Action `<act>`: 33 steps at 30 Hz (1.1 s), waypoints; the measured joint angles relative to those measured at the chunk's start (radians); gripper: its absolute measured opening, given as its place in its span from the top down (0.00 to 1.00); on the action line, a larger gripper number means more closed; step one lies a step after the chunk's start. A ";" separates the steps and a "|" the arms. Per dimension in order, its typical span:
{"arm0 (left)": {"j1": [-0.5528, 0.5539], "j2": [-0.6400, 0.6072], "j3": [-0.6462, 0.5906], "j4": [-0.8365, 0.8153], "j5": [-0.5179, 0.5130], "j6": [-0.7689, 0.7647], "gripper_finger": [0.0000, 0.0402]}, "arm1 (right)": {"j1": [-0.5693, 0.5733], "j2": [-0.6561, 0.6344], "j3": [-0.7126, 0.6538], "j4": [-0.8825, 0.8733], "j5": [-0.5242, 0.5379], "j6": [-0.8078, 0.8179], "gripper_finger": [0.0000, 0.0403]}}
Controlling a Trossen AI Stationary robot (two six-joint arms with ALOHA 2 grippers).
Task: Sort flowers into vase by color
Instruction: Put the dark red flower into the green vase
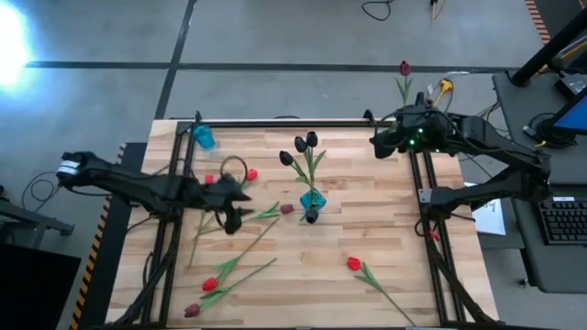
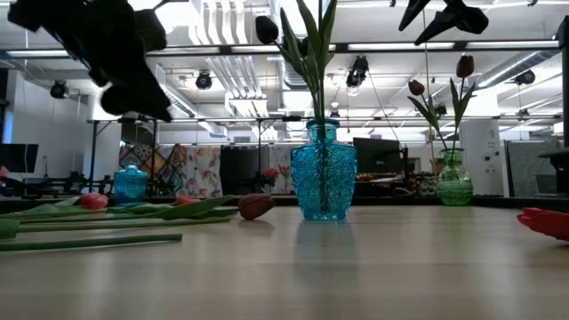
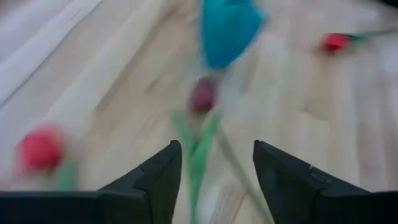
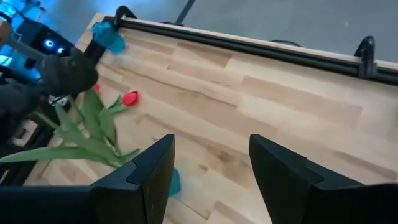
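Note:
A blue glass vase [image 1: 312,200] [image 2: 323,182] stands mid-table and holds black tulips [image 1: 305,144]. A maroon tulip [image 1: 286,209] [image 3: 204,94] lies just left of it, its green stem [image 3: 198,149] running toward my left gripper [image 1: 238,209] [image 3: 216,149]. That gripper is open and hovers above the stem, one finger on each side. Red tulips [image 1: 251,174] [image 1: 210,283] [image 1: 353,264] and another maroon one [image 1: 191,311] lie flat on the table. My right gripper [image 1: 378,143] [image 4: 211,140] is open and raised near the far right corner.
A small blue vase [image 1: 203,137] stands at the far left corner. A green vase [image 2: 454,178] with maroon tulips [image 1: 404,68] stands at the far edge on the right. A black rail [image 4: 249,45] runs along the far edge. Bare wood lies right of the centre vase.

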 joint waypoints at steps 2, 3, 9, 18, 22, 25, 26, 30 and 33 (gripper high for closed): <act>-0.029 0.045 -0.053 0.188 0.001 0.074 0.51 | 0.020 -0.006 0.000 0.000 0.000 0.013 0.51; -0.034 0.069 -0.076 0.263 -0.001 0.092 0.50 | 0.032 -0.009 0.000 0.000 0.000 0.017 0.51; -0.017 0.232 -0.143 0.407 -0.139 0.109 0.52 | 0.091 -0.038 0.000 -0.003 0.003 0.034 0.51; -0.005 0.448 -0.146 0.449 -0.039 0.089 0.55 | 0.090 -0.063 0.000 -0.004 0.061 0.000 0.51; 0.010 0.531 -0.134 0.475 -0.042 0.086 0.55 | 0.090 -0.064 0.000 -0.006 0.074 -0.020 0.51; 0.010 0.586 -0.121 0.508 -0.049 0.075 0.57 | 0.090 -0.064 0.000 -0.006 0.087 -0.022 0.51; 0.010 0.602 -0.114 0.510 -0.050 0.066 0.59 | 0.090 -0.064 0.000 -0.006 0.087 -0.023 0.51; 0.011 0.635 -0.093 0.510 -0.059 0.017 0.71 | 0.090 -0.064 0.000 -0.006 0.087 -0.039 0.51; 0.013 0.624 -0.087 0.496 -0.055 -0.020 0.87 | 0.090 -0.064 0.000 -0.006 0.087 -0.042 0.51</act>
